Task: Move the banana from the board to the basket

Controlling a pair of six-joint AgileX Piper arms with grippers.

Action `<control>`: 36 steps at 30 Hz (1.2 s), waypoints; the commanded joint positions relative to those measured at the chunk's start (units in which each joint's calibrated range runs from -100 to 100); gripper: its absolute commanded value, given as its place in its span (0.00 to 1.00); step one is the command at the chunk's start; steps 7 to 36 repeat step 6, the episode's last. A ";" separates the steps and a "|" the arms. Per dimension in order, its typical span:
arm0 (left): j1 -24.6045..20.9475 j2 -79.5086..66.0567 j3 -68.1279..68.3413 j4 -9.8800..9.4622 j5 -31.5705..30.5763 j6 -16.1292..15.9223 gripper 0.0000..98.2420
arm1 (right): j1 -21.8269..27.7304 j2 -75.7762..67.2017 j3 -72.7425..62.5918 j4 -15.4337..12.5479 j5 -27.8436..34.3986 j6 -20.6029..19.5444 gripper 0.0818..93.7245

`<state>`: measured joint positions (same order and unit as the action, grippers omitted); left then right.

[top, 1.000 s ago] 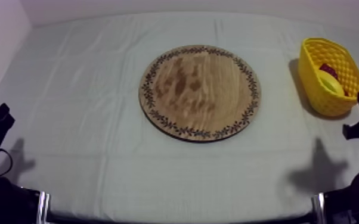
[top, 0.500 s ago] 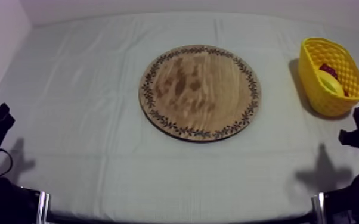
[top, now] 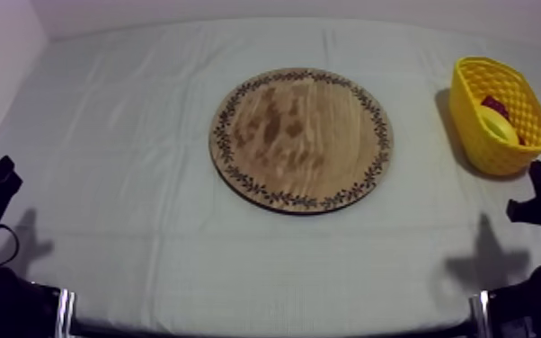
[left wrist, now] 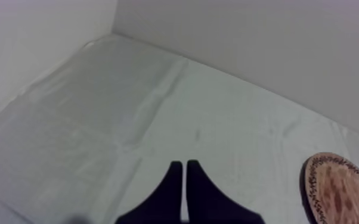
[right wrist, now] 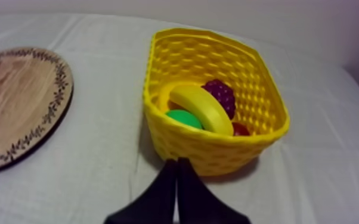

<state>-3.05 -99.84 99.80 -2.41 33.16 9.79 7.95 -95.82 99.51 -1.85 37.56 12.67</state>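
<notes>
Right hand [right wrist: 176, 161]: fingers pressed together into a narrow wedge, gripping nothing and touching nothing. It hangs above the cloth just in front of the near wall of the yellow basket [right wrist: 217, 152]. From above it sits low at the right edge of the worktop [top: 130, 135], just beside the basket.

Left hand [left wrist: 183, 164]: fingers likewise closed together, empty, over bare cloth near the worktop's left edge, well apart from the wooden board [top: 301, 139].

Banana [right wrist: 203, 110]: lies inside the yellow basket, slanting across its middle. It rests against a bunch of grapes [right wrist: 220, 95] behind it, a green fruit [right wrist: 185, 117] at its near side and a small red fruit [right wrist: 240, 128] by the basket wall.

Wooden board: flat at the centre of the worktop, nothing on it.
</notes>
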 commanded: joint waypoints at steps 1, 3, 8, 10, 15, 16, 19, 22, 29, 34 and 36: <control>-0.02 0.02 -0.02 -0.01 -0.01 0.01 0.00 | -0.06 -0.02 0.04 0.04 0.03 0.51 0.01; -0.02 0.02 -0.02 -0.01 -0.01 0.01 0.00 | -0.14 -0.02 0.05 0.05 0.03 0.39 0.01; -0.02 0.02 -0.02 -0.01 -0.01 0.01 0.00 | -0.19 -0.02 0.05 0.06 0.02 0.32 0.01; -0.02 0.02 -0.02 -0.01 -0.01 0.01 0.00 | -0.19 -0.02 0.05 0.06 0.02 0.32 0.01; -0.02 0.02 -0.02 -0.01 -0.01 0.01 0.00 | -0.19 -0.02 0.05 0.06 0.02 0.32 0.01; -0.02 0.02 -0.02 -0.01 -0.01 0.01 0.00 | -0.19 -0.02 0.05 0.06 0.02 0.32 0.01; -0.02 0.02 -0.02 -0.01 -0.01 0.01 0.00 | -0.19 -0.02 0.05 0.06 0.02 0.32 0.01; -0.02 0.02 -0.02 -0.01 -0.01 0.01 0.00 | -0.19 -0.02 0.05 0.06 0.02 0.32 0.01; -0.02 0.02 -0.02 -0.01 -0.01 0.01 0.00 | -0.19 -0.02 0.05 0.06 0.02 0.32 0.01; -0.02 0.02 -0.02 -0.01 -0.01 0.01 0.00 | -0.19 -0.02 0.05 0.06 0.02 0.32 0.01; -0.02 0.02 -0.02 -0.01 -0.01 0.01 0.00 | -0.19 -0.02 0.05 0.06 0.02 0.32 0.01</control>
